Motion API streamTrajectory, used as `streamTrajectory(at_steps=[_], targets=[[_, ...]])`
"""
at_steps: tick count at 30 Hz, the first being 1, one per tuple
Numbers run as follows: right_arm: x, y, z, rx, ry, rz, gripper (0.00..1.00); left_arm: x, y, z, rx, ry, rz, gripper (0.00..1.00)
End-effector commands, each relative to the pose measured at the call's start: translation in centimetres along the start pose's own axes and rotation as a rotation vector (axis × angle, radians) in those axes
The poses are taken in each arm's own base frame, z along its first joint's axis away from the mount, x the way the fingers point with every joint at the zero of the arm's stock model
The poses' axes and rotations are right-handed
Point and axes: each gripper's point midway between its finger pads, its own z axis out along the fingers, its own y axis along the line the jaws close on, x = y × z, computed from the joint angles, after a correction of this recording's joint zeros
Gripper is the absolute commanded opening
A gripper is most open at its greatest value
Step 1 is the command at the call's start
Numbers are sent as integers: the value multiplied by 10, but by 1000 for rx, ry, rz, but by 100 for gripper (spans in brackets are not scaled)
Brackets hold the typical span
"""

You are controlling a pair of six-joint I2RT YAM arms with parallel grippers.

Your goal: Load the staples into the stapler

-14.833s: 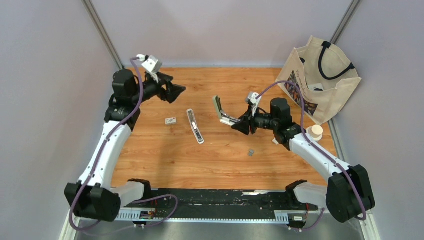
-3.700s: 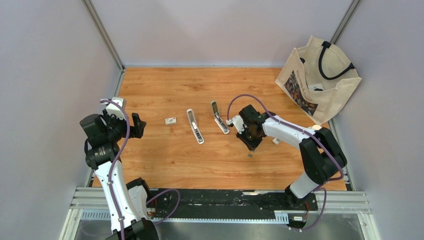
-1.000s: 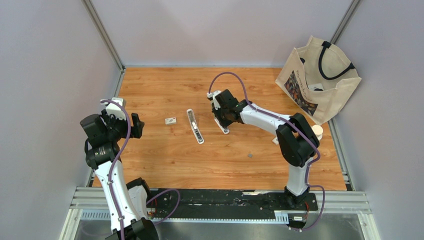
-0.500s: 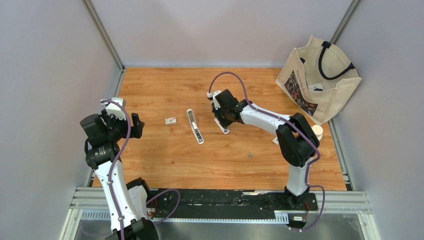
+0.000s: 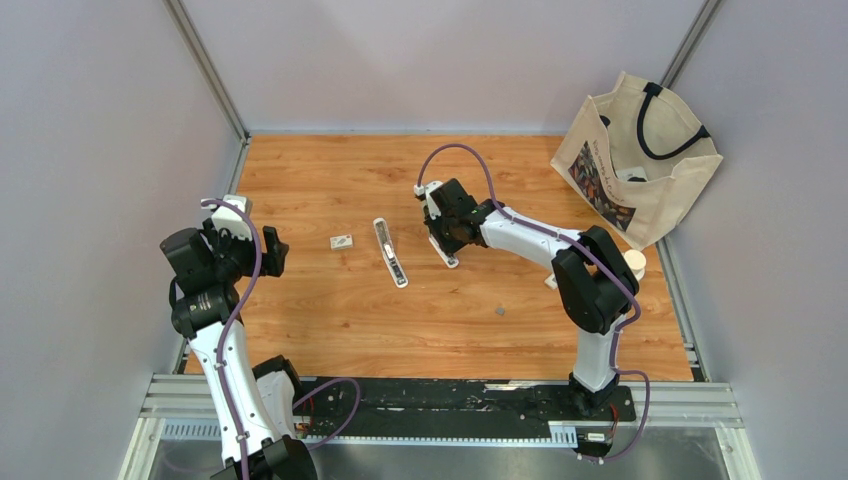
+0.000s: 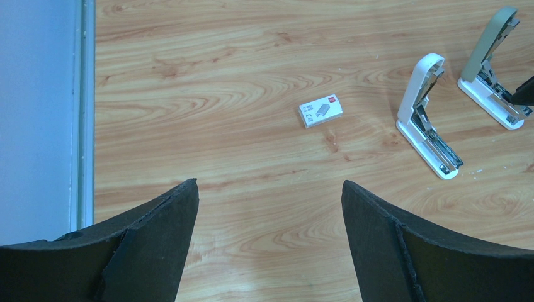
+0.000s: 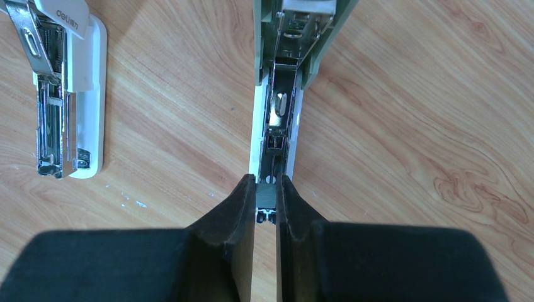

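My right hand point(image 7: 266, 184) is clenched on the staples point(image 7: 266, 200), a tiny grey strip pinched edge-on between my two fingertips. I hold it in line with the open channel of the green stapler point(image 7: 279, 119). As I judge it, the strip has to go lengthwise into that narrow metal track, and any twist would catch it on the side walls. The strip sits at the near end of the track, touching it or just above it; I cannot tell which. The stapler's lid is swung up at the far end, which leaves the track bare for loading.

My left hand point(image 6: 267, 189) is released, fingers wide apart and holding nothing. It is parked well off to the left over the worktop point(image 6: 208, 75), I think simply to be out of the way.

Only my right wrist view shows the strip and the inside of the track. From above, my own hand covers both, and just the near tip of the green stapler pokes out. The left wrist view gives the side profile instead: both staplers hinged open, with the white stapler point(image 6: 425, 119) between the staple box point(image 6: 320, 111) and the green one. The top view alone shows a small dark speck point(image 5: 499, 311) on the worktop, nearer and to the right, well apart from the staplers. It is too small for me to say what it is.
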Motion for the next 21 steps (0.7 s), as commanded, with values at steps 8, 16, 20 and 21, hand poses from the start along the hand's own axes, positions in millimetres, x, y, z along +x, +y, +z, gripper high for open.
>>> streamTrajectory(at_steps=[8, 16, 20, 21], targets=[[-12, -1, -1, 18, -47, 12, 12, -3, 4, 0, -13, -18, 28, 92], [-13, -1, -2, 22, -51, 9, 12, -3, 4, 0, -11, -17, 27, 92], [-13, -2, -1, 27, -49, 8, 12, -3, 4, 0, -12, -19, 29, 92], [-12, -2, -1, 26, -48, 5, 12, -4, 4, 0, -12, -20, 28, 92]])
